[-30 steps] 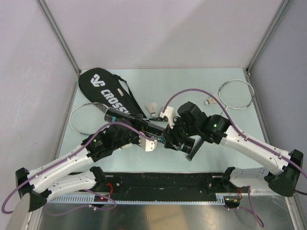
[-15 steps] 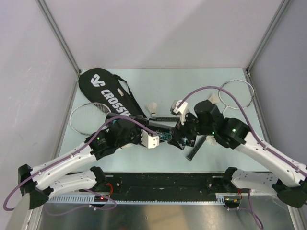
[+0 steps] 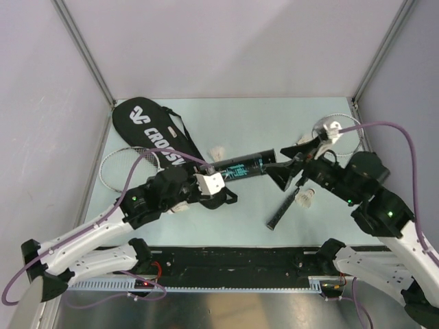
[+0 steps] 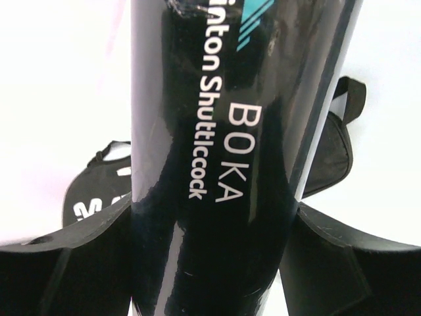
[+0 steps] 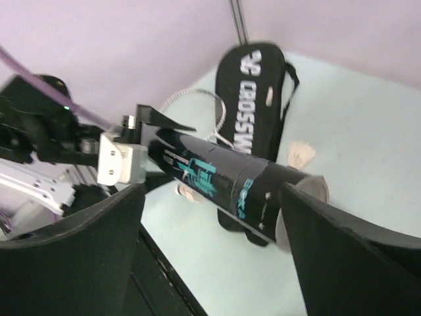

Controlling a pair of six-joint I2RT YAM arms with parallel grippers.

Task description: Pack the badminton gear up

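The dark teal-printed tube point(image 3: 243, 166) is held level above the table. My left gripper point(image 3: 214, 181) is shut on its left end; in the left wrist view the tube point(image 4: 210, 131) fills the gap between both fingers point(image 4: 355, 263) of the left gripper point(image 4: 210, 263). My right gripper point(image 3: 287, 171) is open at the tube's right end, which lies beyond the tip of its right jaw in the right wrist view point(image 5: 212, 191). The black CROSSWAY bag point(image 3: 154, 133) lies at the back left. One shuttlecock point(image 3: 218, 151) lies beside it.
One racket head point(image 3: 123, 168) lies left of the bag, another point(image 3: 339, 133) at the back right with its black handle point(image 3: 280, 211) toward the front. A small white thing, perhaps a shuttlecock point(image 3: 306, 197), lies by that handle. Walls close three sides.
My right arm has drawn back to the right, from beside the left gripper to the tube's far end. The tube now shows along its length. The left gripper has hardly shifted.
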